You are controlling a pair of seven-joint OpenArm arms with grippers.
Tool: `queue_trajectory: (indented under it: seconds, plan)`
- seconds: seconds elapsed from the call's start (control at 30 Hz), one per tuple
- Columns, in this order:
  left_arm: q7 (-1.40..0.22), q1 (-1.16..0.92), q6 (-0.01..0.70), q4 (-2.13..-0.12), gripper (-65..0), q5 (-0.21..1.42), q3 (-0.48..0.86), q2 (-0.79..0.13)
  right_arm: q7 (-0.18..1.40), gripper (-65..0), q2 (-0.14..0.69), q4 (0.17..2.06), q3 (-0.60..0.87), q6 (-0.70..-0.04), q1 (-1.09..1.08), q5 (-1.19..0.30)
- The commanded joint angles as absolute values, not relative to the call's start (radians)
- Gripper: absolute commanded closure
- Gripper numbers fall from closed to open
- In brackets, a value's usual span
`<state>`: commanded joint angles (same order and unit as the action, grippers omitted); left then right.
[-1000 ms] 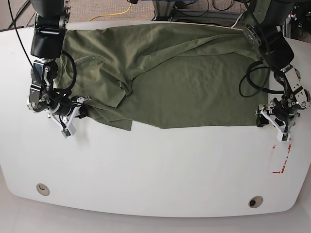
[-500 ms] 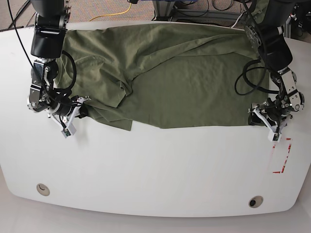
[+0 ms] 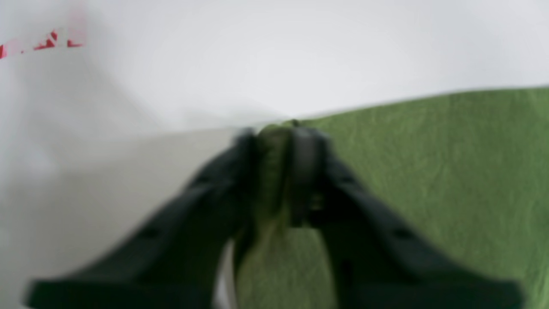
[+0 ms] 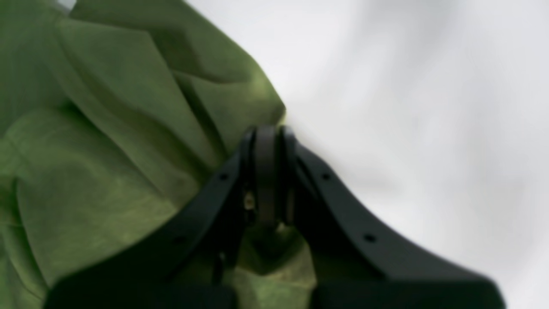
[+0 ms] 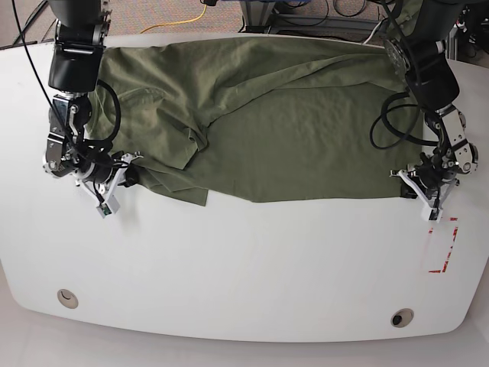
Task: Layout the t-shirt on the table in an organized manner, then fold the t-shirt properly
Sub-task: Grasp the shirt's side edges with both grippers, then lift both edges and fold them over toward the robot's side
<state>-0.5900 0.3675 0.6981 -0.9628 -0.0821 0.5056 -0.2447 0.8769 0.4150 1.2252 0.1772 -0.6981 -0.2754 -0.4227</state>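
The olive-green t-shirt point(image 5: 290, 130) lies spread over the far half of the white table point(image 5: 244, 267), with its left part bunched in folds. At the shirt's lower right corner in the base view, my left gripper point(image 5: 409, 187) is shut. The left wrist view shows that gripper point(image 3: 279, 146) pinching a fold of the t-shirt point(image 3: 429, 171). My right gripper point(image 5: 128, 172) sits at the shirt's lower left edge. In the right wrist view it point(image 4: 266, 141) is shut at a folded corner of the t-shirt point(image 4: 107, 150), with cloth showing between its fingers.
A red tape outline point(image 5: 443, 252) marks the table near its right edge, just in front of my left gripper, and shows blurred in the left wrist view point(image 3: 43, 43). Two round grommets point(image 5: 67, 297) point(image 5: 401, 317) sit near the front edge. Cables point(image 5: 183, 19) lie on the floor behind the table.
My left gripper has moved inward from the bare table to the shirt's lower right corner and shut on it. The right arm has stayed where it was.
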Motion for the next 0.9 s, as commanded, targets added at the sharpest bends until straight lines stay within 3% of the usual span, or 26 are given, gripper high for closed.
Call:
queue_trajectory:
  seconds: [0.23, 0.53, 0.9]
  plan:
    - [-0.590, 0.367, 0.698, -0.977, 0.0, -0.076, 0.510, -0.243, 0.895, 0.0, 0.417, 1.307, 0.177, -0.698, -0.272, -0.417]
    - [-0.599, 0.334, 0.698, -1.173, 0.0, -0.074, 0.513, -0.213, 1.029, 0.0, 0.410, 1.452, 0.255, -0.698, -0.275, -0.417]
    - [-0.730, 0.315, 0.698, -1.362, 0.0, -0.074, 0.512, -0.182, 1.116, 0.0, 0.417, 1.583, 0.265, -0.698, -0.277, -0.415]
